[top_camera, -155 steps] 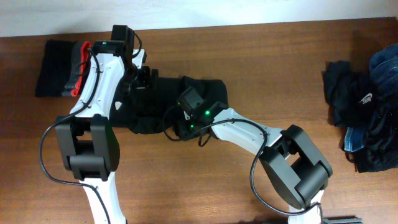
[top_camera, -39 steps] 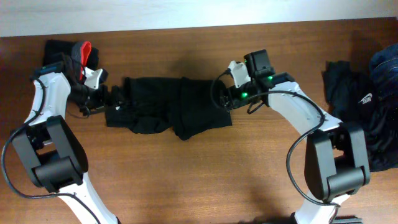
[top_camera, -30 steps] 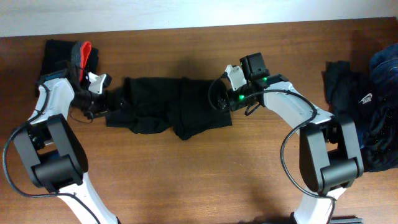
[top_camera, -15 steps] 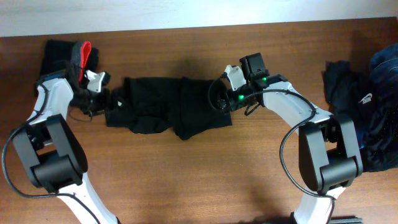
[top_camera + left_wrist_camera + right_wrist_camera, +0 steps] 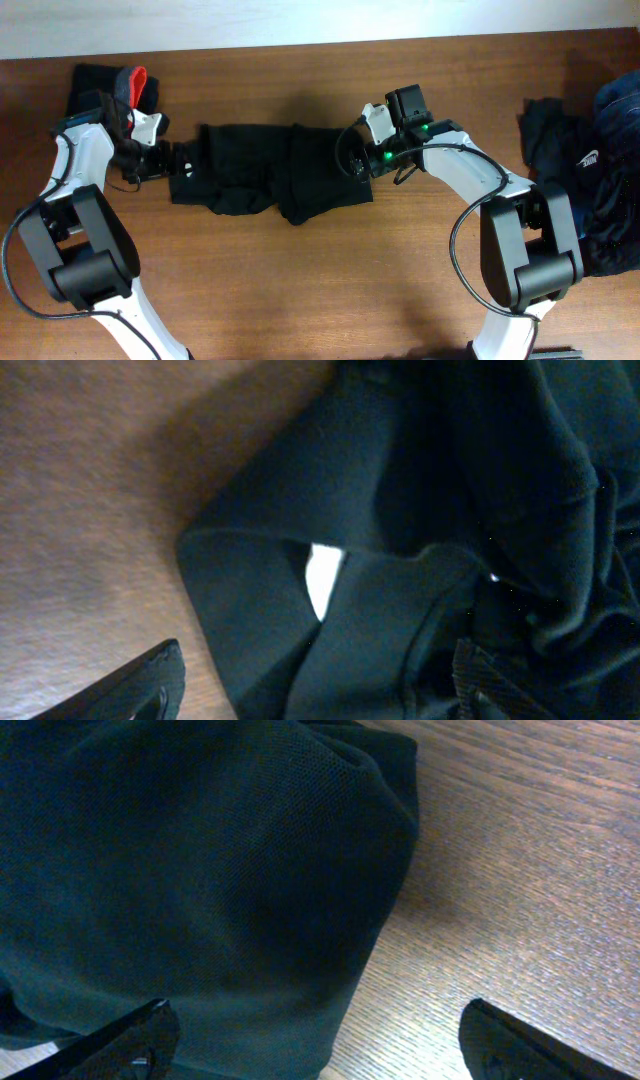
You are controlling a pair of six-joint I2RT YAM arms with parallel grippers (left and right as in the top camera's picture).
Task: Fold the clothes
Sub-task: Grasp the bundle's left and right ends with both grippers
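Bare table [image 5: 300, 290] is lying open on the black shirt's [image 5: 270, 180] near side; the left gripper [image 5: 165, 160] and right gripper [image 5: 353, 160] are crowding its ends, with a folded stack [image 5: 95, 85] and heaped pile [image 5: 590, 190] blocking farther out.

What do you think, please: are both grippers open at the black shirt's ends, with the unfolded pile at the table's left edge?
Nearly: the overhead view shows the unfolded pile at the right edge. The left gripper and right gripper are open at either end of the black shirt.

From above we look straight down on the desk [image 5: 300, 290]; our two wrist views sit close over opposite ends of the black garment [image 5: 250, 170], which all three share
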